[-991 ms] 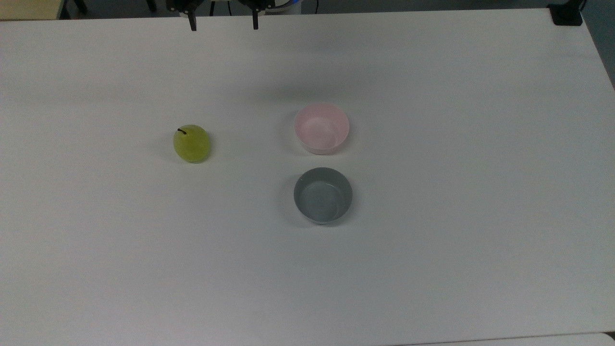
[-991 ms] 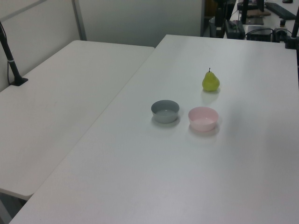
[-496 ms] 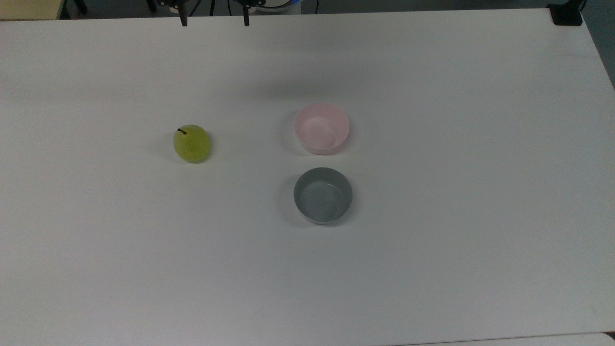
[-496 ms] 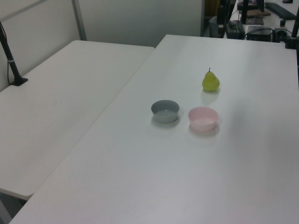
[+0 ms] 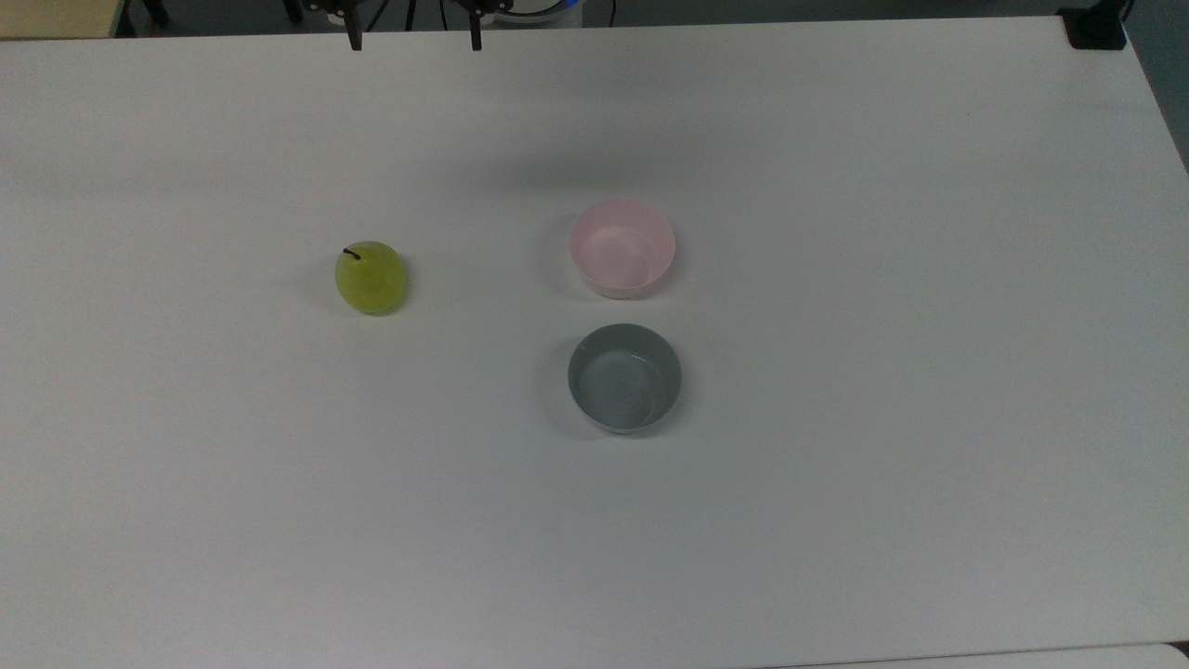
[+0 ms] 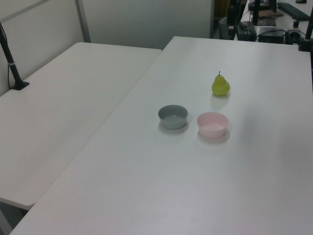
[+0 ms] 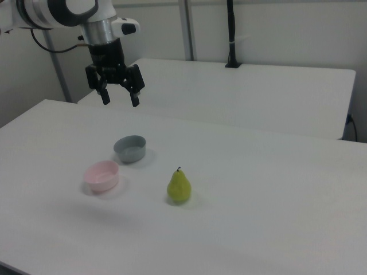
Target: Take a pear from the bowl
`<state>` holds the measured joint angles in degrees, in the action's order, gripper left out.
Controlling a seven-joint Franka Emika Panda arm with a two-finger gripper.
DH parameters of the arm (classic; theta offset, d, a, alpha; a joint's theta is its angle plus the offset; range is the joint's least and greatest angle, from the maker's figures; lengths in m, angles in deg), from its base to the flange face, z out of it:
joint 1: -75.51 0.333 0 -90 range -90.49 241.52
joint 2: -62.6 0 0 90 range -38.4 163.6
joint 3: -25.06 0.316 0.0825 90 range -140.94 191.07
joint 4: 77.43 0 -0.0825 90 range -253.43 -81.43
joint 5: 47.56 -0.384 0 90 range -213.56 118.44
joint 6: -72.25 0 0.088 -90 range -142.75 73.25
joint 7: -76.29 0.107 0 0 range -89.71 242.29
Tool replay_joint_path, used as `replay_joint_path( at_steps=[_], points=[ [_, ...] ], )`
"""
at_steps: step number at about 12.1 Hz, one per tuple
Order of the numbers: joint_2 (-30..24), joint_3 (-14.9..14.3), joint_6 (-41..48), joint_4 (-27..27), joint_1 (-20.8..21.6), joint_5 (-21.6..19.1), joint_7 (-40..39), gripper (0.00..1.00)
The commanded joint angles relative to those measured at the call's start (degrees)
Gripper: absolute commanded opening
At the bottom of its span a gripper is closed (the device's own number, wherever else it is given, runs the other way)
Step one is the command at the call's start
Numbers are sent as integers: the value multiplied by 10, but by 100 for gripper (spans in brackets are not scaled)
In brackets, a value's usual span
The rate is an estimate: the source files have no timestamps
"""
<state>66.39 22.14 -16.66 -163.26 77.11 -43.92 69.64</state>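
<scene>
The yellow-green pear (image 5: 371, 277) (image 6: 220, 85) (image 7: 179, 187) stands upright on the white table, outside any bowl. The pale pink bowl (image 5: 621, 247) (image 6: 212, 124) (image 7: 101, 175) sits empty, to the right of the pear in the top view. My gripper (image 7: 120, 101) hangs high above the table, open, with nothing between its fingers. In the top view the gripper (image 5: 413, 41) shows at the top edge, far from the pear and the pink bowl.
An empty grey bowl (image 5: 624, 377) (image 6: 172, 116) (image 7: 130, 148) sits close beside the pink one. A second white table (image 6: 58, 107) adjoins in the left view. A black clamp (image 5: 1096, 28) sits at the table's top right corner in the top view.
In the top view the gripper's fingertips moved slightly up and left toward the frame's top edge. The pear and both bowls have stayed in place.
</scene>
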Motion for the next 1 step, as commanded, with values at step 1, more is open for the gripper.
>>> replay_joint_path(
  at_steps=[1],
  points=[
    [-16, -2, -4, -18, 2, -4, 7, 100]
  ],
)
